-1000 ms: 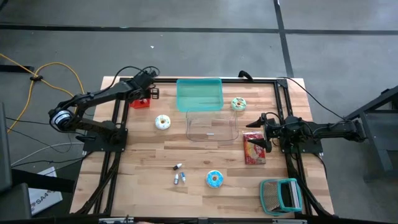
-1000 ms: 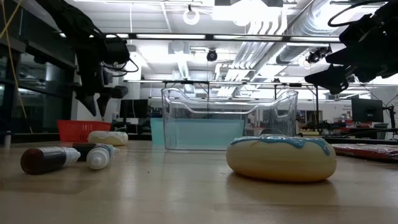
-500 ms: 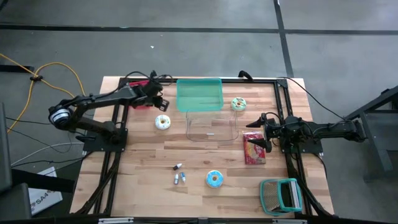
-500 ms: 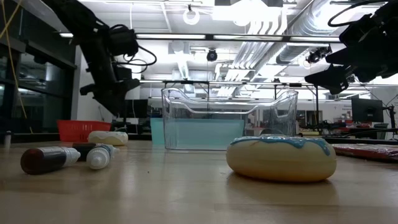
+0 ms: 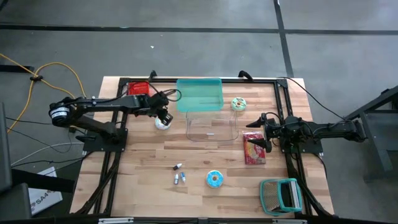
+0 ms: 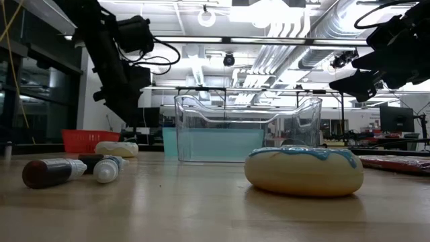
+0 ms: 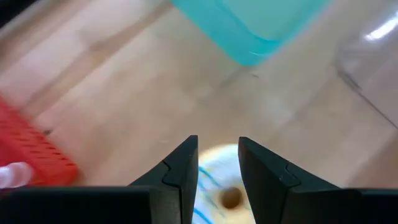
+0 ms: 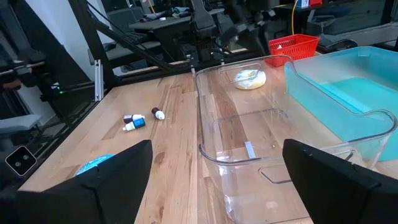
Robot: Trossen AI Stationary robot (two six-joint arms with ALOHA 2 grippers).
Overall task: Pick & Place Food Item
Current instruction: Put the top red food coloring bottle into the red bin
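Note:
A white donut with blue stripes [image 5: 163, 123] lies flat on the wooden table, left of the clear container [image 5: 211, 126]. In the left wrist view it [image 7: 214, 190] shows just beyond and between the fingers. My left gripper [image 5: 163, 114] hangs above it, pointing steeply down, slightly open with nothing between its fingers [image 7: 218, 155]. In the low view the gripper [image 6: 129, 115] stays clear above the donut [image 6: 116, 148]. My right gripper [image 5: 257, 129] waits wide open at the right, facing the clear container [image 8: 249, 149].
A red basket [image 5: 138, 87] sits at the far left, with a teal tray [image 5: 199, 93] beside it. A green donut [image 5: 239, 103], a red packet [image 5: 254, 148], a blue donut [image 5: 214, 179], small markers [image 5: 179, 175] and a teal rack [image 5: 280, 194] lie on the table.
My left gripper has swung from over the red basket toward the table's right and near edges, rolling its wrist, and now stands over the white donut. Nothing on the table has moved.

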